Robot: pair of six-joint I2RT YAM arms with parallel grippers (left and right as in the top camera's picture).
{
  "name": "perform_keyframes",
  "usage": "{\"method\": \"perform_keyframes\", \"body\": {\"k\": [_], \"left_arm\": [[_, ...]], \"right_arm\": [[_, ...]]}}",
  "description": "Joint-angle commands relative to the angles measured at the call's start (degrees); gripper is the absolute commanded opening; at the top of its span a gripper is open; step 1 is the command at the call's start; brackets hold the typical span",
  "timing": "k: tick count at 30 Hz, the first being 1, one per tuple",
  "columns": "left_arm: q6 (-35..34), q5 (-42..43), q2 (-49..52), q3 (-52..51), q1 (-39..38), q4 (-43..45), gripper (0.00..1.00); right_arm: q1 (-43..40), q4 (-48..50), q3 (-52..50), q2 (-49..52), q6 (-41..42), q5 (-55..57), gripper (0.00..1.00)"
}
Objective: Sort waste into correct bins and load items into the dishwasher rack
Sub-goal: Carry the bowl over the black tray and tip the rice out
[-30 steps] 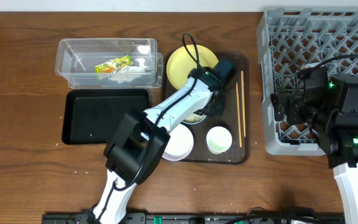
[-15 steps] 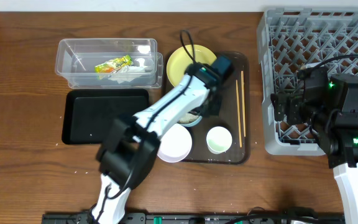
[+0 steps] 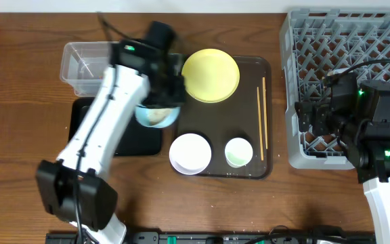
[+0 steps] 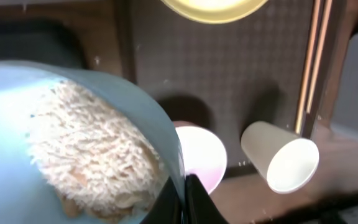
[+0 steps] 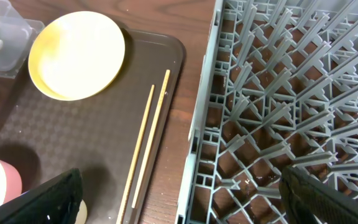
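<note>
My left gripper (image 3: 168,100) is shut on the rim of the light blue bowl (image 3: 158,114), which holds white rice (image 4: 92,149), lifted over the gap between the black tray (image 3: 90,132) and the brown serving tray (image 3: 249,74). In the left wrist view the fingers (image 4: 183,200) pinch the bowl's rim (image 4: 166,134). The yellow plate (image 3: 210,75), white bowl (image 3: 190,153), small white cup (image 3: 238,152) and two chopsticks (image 3: 261,112) lie on the serving tray. The clear tub (image 3: 80,64) is partly hidden by my arm. My right gripper (image 5: 182,199) is open over the grey rack's (image 3: 347,41) left edge.
The serving tray sits between the bins and the rack. In the right wrist view the chopsticks (image 5: 146,143) lie close to the rack's wall (image 5: 202,118), beside the plate (image 5: 76,55). Bare wooden table lies in front.
My left arm has lifted the blue bowl off the serving tray and swung it left toward the bins. The plate is now uncovered. The right arm has not moved.
</note>
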Motion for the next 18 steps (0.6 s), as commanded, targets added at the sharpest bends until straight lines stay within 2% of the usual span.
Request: {"method": "perform_keyframes", "body": {"k": [1, 12, 18], "left_arm": [[8.6, 12.2, -0.4, -4.0, 7.4, -0.4, 0.06], [22.9, 43.7, -0.4, -19.5, 28.2, 7.6, 0.06], [26.1, 57.3, -0.4, -26.1, 38.2, 9.9, 0.06]], "right_arm": [[0.2, 0.2, 1.1, 0.0, 0.7, -0.7, 0.98], [0.2, 0.1, 1.1, 0.0, 0.7, -0.7, 0.98], [0.2, 0.2, 1.1, 0.0, 0.7, -0.7, 0.97]]}}
